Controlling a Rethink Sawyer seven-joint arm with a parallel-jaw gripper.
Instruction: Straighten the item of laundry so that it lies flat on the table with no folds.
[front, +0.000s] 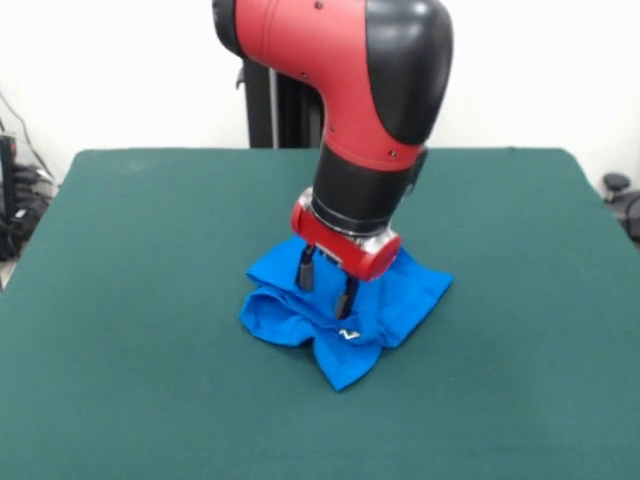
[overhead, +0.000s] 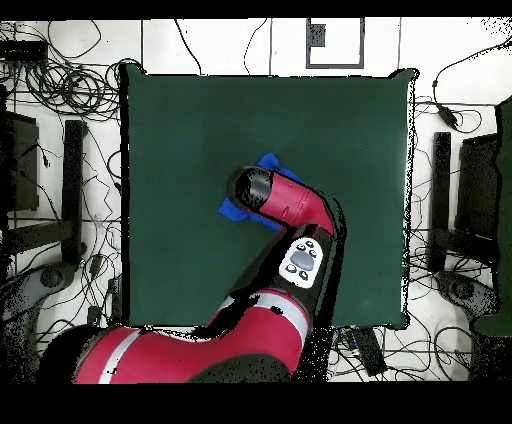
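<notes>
The bright blue T-shirt (front: 285, 315) lies crumpled in a folded heap near the middle of the dark green table (front: 140, 300). Only a small white bit of its print (front: 347, 335) shows. My gripper (front: 326, 285) points down over the heap's middle with its two fingers apart, tips at or just above the cloth. No cloth is lifted. In the overhead view the arm covers the gripper and most of the shirt. Only blue corners (overhead: 231, 210) stick out beside the arm on the table (overhead: 180, 130).
Cables and equipment (overhead: 60, 90) lie on the floor around the table. The robot's red arm (overhead: 290, 215) reaches from the base side across the table's middle. Dark gear (front: 620, 195) stands off the table's right edge in the front view.
</notes>
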